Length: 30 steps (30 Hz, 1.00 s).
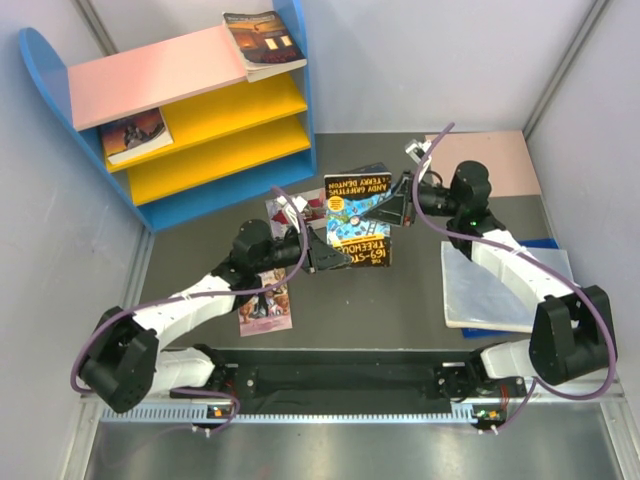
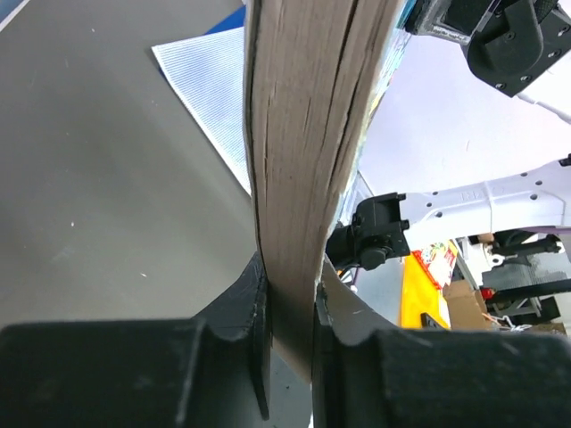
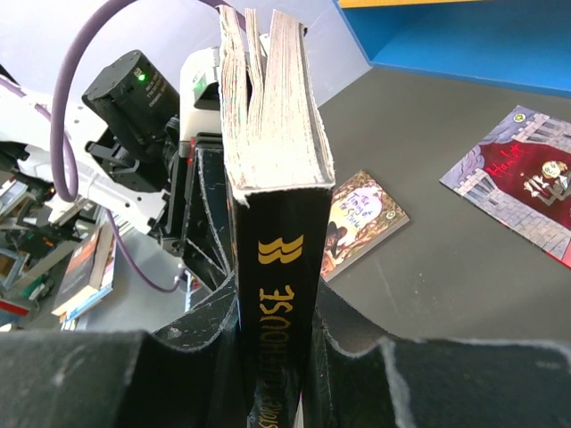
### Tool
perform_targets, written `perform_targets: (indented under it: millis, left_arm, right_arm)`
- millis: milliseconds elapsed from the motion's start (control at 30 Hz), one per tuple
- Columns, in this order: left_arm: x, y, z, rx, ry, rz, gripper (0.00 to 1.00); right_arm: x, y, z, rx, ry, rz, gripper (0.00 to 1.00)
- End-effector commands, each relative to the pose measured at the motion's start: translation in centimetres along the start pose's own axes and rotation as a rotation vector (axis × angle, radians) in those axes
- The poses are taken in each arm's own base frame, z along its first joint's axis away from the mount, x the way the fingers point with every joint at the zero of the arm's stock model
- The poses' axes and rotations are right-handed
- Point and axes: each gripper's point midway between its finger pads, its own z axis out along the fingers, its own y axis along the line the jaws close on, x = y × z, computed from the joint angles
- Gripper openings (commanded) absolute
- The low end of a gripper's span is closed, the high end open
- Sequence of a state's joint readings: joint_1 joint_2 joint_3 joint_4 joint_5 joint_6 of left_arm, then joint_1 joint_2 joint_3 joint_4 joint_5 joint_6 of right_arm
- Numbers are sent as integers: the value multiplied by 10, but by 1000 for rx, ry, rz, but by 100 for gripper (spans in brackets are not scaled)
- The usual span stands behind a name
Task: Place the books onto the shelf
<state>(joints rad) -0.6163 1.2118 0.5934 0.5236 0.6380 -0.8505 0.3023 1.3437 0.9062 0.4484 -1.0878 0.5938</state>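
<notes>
The blue-yellow cartoon book is held above the middle of the bench, its cover turned toward the overhead camera. It is pinched from two sides: the left pincer is pressed onto its page edge and the right pincer is clamped on its black spine. The shelf is seen beyond and to the left of this book. An orange-brown book is laid on its pink top board and a dark book on the upper yellow board, with open room left along both yellow boards. A red-white book lies flat just left of the held book, between it and the shelf. A pink-purple book lies to its left, nearer the arm bases. A pale pad is spread to its right under the right arm, and a pink board lies beyond that.
</notes>
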Motion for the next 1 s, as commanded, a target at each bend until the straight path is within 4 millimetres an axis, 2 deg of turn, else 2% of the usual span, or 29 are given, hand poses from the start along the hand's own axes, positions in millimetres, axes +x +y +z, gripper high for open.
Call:
perform_targets:
  millis: [0,100,167,200,233,333,367,433,667,833,867,933,967]
  left_arm:
    - [-20,-26,5,70,-25,63,0]
    - [-31,-34,6,70,-37,95,0]
    - [-36,-35,6,45,-37,106,0]
    - [-49,-45,6,53,-61,153,0]
    - [-50,-45,5,28,-51,152,0]
    - [-80,-61,4,0,-115,237,0]
    - [-86,-65,3,-9,-126,246,0]
    - [-109,-79,1,-17,-188,298,0]
    - [-156,-107,6,-57,-216,399,0]
    - [-206,-128,-1,-114,-297,425,0]
    - [-222,-139,-3,-110,-327,434,0]
    - [-241,-143,-8,-116,-348,417,0]
    - [-256,-157,-8,-83,-359,430,0]
  right_arm:
    - [-36,13,0,-19,-58,-145,0]
    - [-34,9,-1,-4,-54,-136,0]
    - [-34,5,-3,25,-55,-146,11]
    - [-31,-1,-6,61,-53,-124,21]
    - [-33,-2,-9,79,-60,-137,31]
    - [-33,-8,-20,138,-77,-164,44]
    - [-29,-11,-23,152,-78,-155,46]
    - [-32,-11,-32,173,-96,-166,51]
    - [-24,-9,-55,213,-100,-174,61]
    - [-5,-14,-63,267,-56,-176,62]
    - [0,-17,-64,275,-48,-169,62]
    - [7,-18,-66,287,-36,-162,62]
    - [13,-20,-67,290,-28,-155,62]
